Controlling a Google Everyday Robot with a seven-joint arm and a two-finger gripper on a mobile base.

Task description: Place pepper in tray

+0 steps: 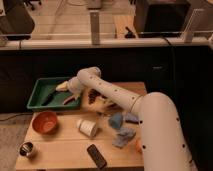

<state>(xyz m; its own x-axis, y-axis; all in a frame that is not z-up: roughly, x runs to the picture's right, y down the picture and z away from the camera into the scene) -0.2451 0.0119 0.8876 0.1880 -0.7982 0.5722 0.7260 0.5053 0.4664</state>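
Note:
The green tray (39, 91) stands at the back left of the wooden table. My gripper (61, 93) reaches from the right over the tray's right half. A small orange-red pepper (71, 100) shows just below the wrist, at the tray's right front corner. I cannot tell whether it is held or lying in the tray. A yellowish curved item (62, 86) is part of the gripper.
An orange bowl (45, 121) sits in front of the tray. A white cup (88, 128) lies on its side mid-table. A blue cloth (122, 129), a black remote (96, 156) and a metal cup (27, 149) are nearer the front. Brown items (97, 97) lie under the arm.

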